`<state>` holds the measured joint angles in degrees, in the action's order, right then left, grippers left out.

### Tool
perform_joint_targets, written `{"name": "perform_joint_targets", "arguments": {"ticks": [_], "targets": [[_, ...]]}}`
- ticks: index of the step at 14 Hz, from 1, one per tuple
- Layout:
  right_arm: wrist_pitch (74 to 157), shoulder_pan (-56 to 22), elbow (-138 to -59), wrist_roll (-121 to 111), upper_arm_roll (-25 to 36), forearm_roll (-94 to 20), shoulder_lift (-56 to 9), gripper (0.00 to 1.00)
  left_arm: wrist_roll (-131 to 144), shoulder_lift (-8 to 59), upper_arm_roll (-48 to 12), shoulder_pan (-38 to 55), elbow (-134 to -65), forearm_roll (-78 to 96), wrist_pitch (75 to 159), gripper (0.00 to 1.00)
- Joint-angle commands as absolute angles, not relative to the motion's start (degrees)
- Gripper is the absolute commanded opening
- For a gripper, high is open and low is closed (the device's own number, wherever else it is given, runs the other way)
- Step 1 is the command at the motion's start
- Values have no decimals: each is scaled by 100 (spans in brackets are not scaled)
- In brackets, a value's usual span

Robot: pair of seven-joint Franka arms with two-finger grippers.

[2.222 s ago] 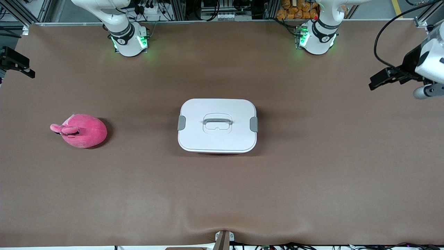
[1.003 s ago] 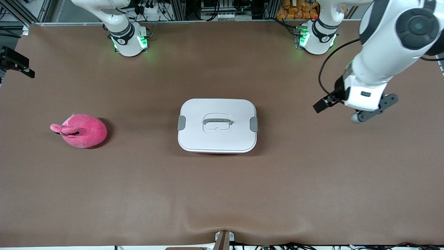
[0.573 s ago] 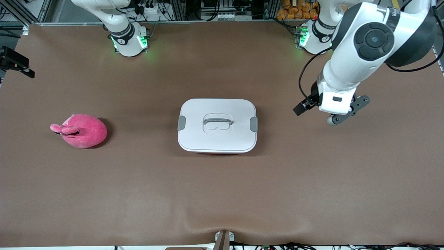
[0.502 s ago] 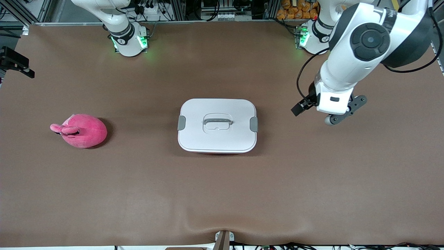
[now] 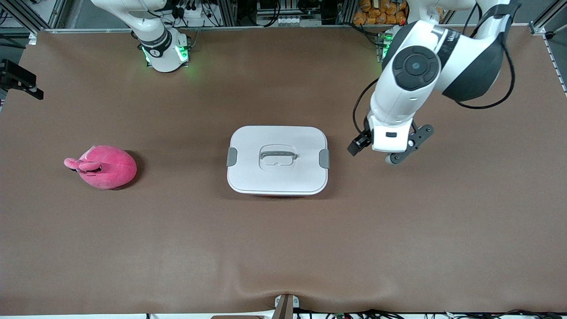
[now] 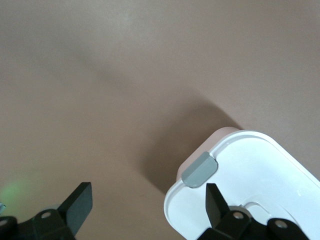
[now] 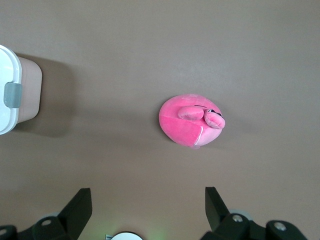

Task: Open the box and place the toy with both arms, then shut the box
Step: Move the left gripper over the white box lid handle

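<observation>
The box (image 5: 277, 159) stands mid-table with its white lid on, grey handle (image 5: 277, 154) and both grey side clips down. In the left wrist view its corner (image 6: 250, 185) and one clip (image 6: 200, 170) show. My left gripper (image 5: 359, 145) hangs open and empty over the table beside the clip at the left arm's end (image 5: 324, 158); in its own view (image 6: 147, 202) one finger overlaps the lid's edge. The hot-pink plush toy (image 5: 104, 167) lies toward the right arm's end. My right gripper (image 7: 147, 200) is open and empty, high above the table, with the toy (image 7: 190, 119) in sight below.
The brown table mat (image 5: 283, 239) is bare around the box and the toy. Both arm bases (image 5: 165, 52) stand at the table's edge farthest from the front camera. A black part of the right arm's hand (image 5: 20, 82) shows at the table's end.
My left arm has swung in from its end of the table toward the box, the gripper now beside the box's clip. The right arm, box and toy have not moved.
</observation>
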<state>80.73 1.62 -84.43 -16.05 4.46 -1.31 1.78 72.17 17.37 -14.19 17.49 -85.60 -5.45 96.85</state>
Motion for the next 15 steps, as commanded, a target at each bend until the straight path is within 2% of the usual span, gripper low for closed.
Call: {"name": "perform_joint_targets", "arguments": {"ticks": [1,9,15], "targets": [[7998,185,-8358,-1521,439,-132,149,100,7470,1986,-1424,1933,-8288,-764,9650,100],[7989,167,-8358,-1477,431,-123,158,100,8585,2408,-1424,2250,-7911,-896,9843,100],[7989,167,-8358,-1055,422,-123,158,100,9867,2610,-1389,2601,-7875,-896,10256,100]]}}
